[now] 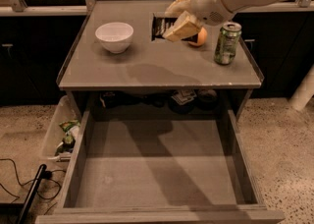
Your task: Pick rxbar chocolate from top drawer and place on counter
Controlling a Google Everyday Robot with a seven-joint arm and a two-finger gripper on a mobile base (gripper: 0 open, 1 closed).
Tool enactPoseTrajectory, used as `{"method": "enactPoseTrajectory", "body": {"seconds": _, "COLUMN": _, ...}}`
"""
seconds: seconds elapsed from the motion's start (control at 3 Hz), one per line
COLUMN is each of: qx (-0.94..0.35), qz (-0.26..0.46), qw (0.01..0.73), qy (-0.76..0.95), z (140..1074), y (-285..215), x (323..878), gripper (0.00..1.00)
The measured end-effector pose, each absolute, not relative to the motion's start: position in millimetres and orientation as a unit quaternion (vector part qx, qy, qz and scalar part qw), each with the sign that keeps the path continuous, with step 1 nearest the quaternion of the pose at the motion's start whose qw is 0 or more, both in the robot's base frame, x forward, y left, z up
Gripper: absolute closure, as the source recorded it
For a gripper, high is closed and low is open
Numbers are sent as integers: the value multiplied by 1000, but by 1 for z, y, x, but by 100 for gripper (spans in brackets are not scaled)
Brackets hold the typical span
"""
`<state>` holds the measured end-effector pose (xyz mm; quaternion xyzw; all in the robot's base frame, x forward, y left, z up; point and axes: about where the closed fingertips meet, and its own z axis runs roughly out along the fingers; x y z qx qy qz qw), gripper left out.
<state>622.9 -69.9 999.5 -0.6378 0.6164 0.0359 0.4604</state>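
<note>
In the camera view, the hand [169,23] hung over the back of the surface [157,68], reaching in from the upper right. Its two pale fingers [182,26] stood at the bar.

The rxbar chocolate [158,25] was by the fingertips, toward the hand's left. Mostly its left end showed. The rest ran under the lower finger, so the long axis seemed to go left to right, though I could not be sure.

I also could not tell whether that finger touched the wrapper. The bar was between the white bowl [114,36] on the left and the green can [227,42] on the right, apart from both. An orange round thing [198,37] lay just beside the hidden end.

The top drawer [73,169] stood pulled out below, with no bar on its floor. I could not judge whether the placing was done. If the hand still had the bar, it needed to set it on the surface and open to let it go.
</note>
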Motion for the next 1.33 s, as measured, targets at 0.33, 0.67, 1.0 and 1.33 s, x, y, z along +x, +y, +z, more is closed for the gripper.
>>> {"method": "enactPoseTrajectory", "body": {"seconds": 0.33, "qx": -610, "qz": 36, "qw": 469, "qy": 638, "z": 981, "y": -77, "x": 668, "gripper": 100}}
{"method": "enactPoseTrajectory", "body": {"seconds": 0.67, "qx": -590, "qz": 43, "qw": 473, "qy": 653, "z": 963, "y": -78, "x": 707, "gripper": 100}}
{"method": "enactPoseTrajectory", "body": {"seconds": 1.0, "qx": -568, "qz": 67, "qw": 460, "qy": 679, "z": 941, "y": -76, "x": 726, "gripper": 100}}
{"method": "enactPoseTrajectory", "body": {"seconds": 1.33, "qx": -553, "qz": 107, "qw": 443, "qy": 697, "z": 917, "y": -70, "x": 728, "gripper": 100}}
